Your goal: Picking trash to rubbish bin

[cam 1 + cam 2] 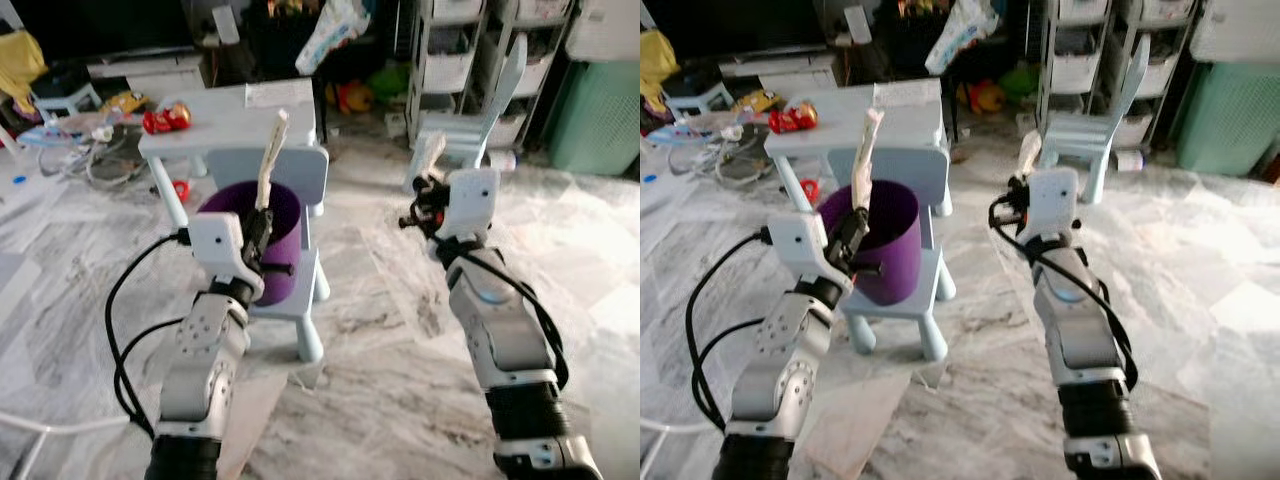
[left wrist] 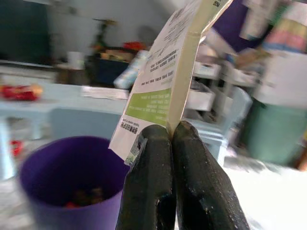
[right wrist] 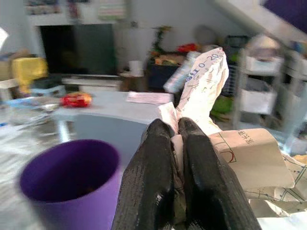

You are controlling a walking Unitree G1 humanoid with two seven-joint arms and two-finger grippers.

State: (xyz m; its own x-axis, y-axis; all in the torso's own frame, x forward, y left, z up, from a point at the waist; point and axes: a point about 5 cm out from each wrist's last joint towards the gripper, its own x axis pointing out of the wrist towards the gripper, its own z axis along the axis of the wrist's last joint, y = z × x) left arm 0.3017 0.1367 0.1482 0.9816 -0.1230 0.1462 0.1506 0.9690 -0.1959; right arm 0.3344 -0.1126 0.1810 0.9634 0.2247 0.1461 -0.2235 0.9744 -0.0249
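A purple bin (image 1: 281, 215) stands on the seat of a small pale-blue chair (image 1: 300, 303). My left gripper (image 1: 258, 228) is shut on a flat cream-and-green carton (image 1: 269, 160), held upright over the bin's near rim. In the left wrist view the carton (image 2: 168, 81) rises from the black fingertips (image 2: 146, 143), with the bin's mouth (image 2: 62, 177) below. My right gripper (image 1: 428, 190) is shut on crumpled white paper (image 1: 432, 153), held up to the right of the bin. The right wrist view shows that paper (image 3: 204, 86) pinched between the fingers (image 3: 151, 158).
A pale-blue table (image 1: 225, 125) behind the chair carries a red wrapper (image 1: 166, 119) and a white sheet (image 1: 278, 94). A second small chair (image 1: 495, 110), drawer units (image 1: 450, 50) and a green basket (image 1: 600, 115) stand at the back right. Cables and clutter (image 1: 70, 150) lie left.
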